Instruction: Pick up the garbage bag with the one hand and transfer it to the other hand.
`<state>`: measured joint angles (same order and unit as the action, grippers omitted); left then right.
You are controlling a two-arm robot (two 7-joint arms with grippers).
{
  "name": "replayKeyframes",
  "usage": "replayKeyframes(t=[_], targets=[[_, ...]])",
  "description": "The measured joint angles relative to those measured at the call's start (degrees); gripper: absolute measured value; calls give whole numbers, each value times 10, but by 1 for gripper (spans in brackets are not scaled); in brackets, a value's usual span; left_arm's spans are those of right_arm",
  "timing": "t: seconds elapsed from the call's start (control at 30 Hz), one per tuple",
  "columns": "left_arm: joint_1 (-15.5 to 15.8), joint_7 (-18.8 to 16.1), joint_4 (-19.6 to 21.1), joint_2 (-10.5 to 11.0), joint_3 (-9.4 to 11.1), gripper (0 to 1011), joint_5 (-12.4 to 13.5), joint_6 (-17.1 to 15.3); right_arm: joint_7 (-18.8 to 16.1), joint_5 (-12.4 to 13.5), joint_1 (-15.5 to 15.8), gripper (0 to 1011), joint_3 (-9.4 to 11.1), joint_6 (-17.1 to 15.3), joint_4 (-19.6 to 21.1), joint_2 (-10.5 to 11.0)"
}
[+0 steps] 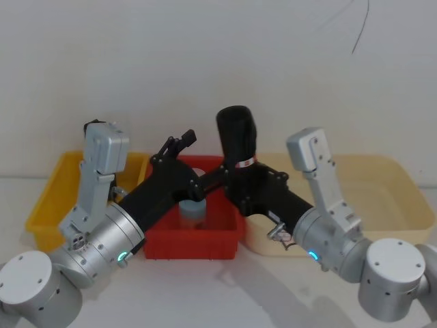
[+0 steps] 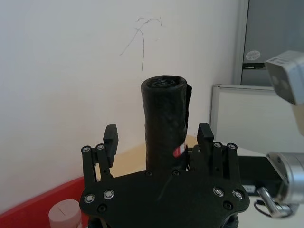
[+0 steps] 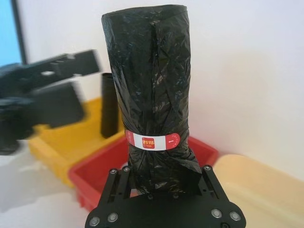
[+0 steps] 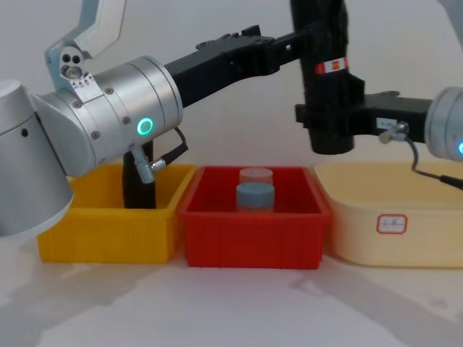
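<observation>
The garbage bag [image 1: 237,133] is a black roll with a red-and-white sticker, held upright above the red bin. My right gripper [image 1: 244,181] is shut on its lower end, just below the sticker; the right wrist view shows the garbage bag [image 3: 154,80] rising from the right gripper [image 3: 160,172]. My left gripper [image 1: 203,158] reaches in from the left and stands open beside the roll. From the left wrist, the garbage bag [image 2: 164,123] stands centred between the open left gripper's [image 2: 158,134] fingers. I cannot tell whether they touch it.
Three bins stand in a row: a yellow bin [image 4: 108,224], a red bin [image 4: 253,235] and a cream bin [image 4: 391,224]. A blue-lidded jar [image 4: 255,195] sits in the red one. Another black roll [image 4: 137,181] stands in the yellow one. A white wall is close behind.
</observation>
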<state>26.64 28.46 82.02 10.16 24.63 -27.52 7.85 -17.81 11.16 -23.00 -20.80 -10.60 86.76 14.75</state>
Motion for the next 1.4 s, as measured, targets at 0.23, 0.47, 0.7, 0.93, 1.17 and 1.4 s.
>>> replayKeyframes(t=[0.23, 0.47, 0.7, 0.93, 1.17, 1.4], targets=[[0, 0, 0, 0, 0, 1001, 0, 0, 9, 4, -18, 505, 25, -7, -33, 4], [0, 0, 0, 0, 0, 1001, 0, 0, 21, 4, -35, 505, 46, -11, -66, 9], [0, 0, 0, 0, 0, 1001, 0, 0, 40, 2, -54, 505, 75, -14, -105, 16], [0, 0, 0, 0, 0, 1001, 0, 0, 64, -2, -63, 559, 103, -16, -130, 23], [0, 0, 0, 0, 0, 1001, 0, 0, 88, -8, -62, 766, 127, -13, -137, 29], [0, 0, 0, 0, 0, 1001, 0, 0, 107, -18, -53, 938, 142, -3, -118, 35]])
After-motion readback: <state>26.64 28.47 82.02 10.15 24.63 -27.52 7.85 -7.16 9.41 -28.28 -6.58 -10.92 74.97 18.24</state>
